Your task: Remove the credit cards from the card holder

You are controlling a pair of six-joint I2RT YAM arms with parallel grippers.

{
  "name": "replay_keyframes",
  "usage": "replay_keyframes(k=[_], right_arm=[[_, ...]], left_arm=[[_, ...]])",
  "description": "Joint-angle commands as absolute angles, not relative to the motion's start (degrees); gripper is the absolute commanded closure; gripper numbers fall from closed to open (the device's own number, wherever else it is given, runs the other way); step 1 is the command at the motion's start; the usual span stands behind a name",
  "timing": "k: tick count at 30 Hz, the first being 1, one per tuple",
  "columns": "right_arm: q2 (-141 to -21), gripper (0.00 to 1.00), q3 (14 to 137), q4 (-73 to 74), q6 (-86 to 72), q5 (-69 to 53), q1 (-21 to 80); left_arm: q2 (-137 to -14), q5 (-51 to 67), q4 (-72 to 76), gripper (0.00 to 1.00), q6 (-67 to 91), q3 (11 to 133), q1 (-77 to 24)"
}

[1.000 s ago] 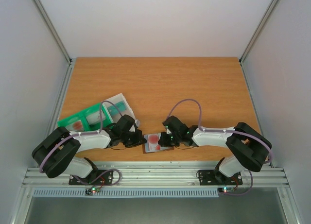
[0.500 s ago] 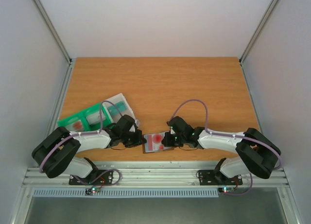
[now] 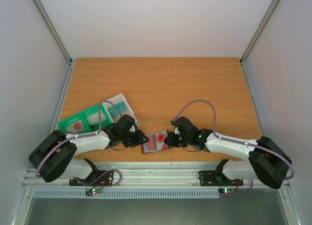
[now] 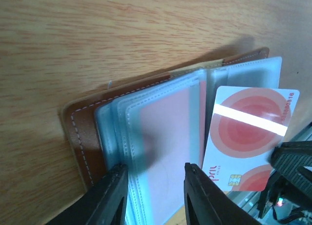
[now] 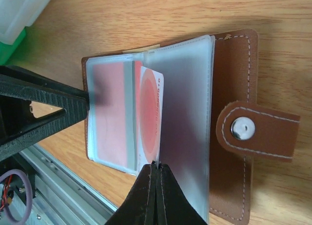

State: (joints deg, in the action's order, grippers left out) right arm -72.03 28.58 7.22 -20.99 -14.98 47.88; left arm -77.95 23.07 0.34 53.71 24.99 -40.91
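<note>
- Both arms reach low and inward along the table's (image 3: 161, 78) near edge, meeting over the open card holder (image 3: 155, 142). It lies flat between them, just right of the green tray (image 3: 78, 120).
- The right arm is stretched out long. The left is bent at the elbow.
- The credit card (image 4: 248, 132) is white with red discs, a pale stripe and a chip. Red letters at its lower edge look like "pru", and the red number along its corner is too small to read surely.
- The left gripper (image 4: 156, 172) stands narrowly apart, its fingers (image 4: 109, 195) resting on the clear pocket sleeves.
- The right gripper (image 5: 156, 167) is pinched tight on the card's edge. The card is partly out of its sleeve, near the middle of the holder.
</note>
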Motion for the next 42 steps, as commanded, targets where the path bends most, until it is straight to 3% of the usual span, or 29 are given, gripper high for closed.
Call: replay_keyframes(k=[1,7,11,18,26,35,42], right_arm=[[-70.2,0.99,28.4,8.6,-22.4,-14.5,47.6],[-67.3,0.99,28.3,8.5,-24.4,-15.6,47.6],[-65.6,0.99,28.2,7.1,-26.0,-17.3,47.6],[-62.3,0.99,29.2,6.5,-29.2,-18.9,47.6],[-57.5,0.99,29.3,0.8,-33.4,-21.1,47.6],[-55.2,0.99,27.8,-6.7,-36.6,-24.3,47.7],[-56.2,0.99,25.3,-11.1,-37.7,-26.5,47.8]], left_arm=[[-76.8,21.0,-5.1,0.64,52.9,26.2,-41.0],[-71.5,22.3,-5.3,0.41,54.8,26.0,-41.0],[-67.4,23.7,-4.5,0.34,56.7,25.9,-41.0],[-60.9,24.5,-0.7,0.31,61.0,23.4,-41.0],[-57.0,27.1,13.3,0.31,68.3,18.6,-41.0],[-54.3,27.9,25.3,0.45,73.4,15.8,-41.0],[-53.9,27.8,30.4,0.83,75.5,14.4,-41.0]])
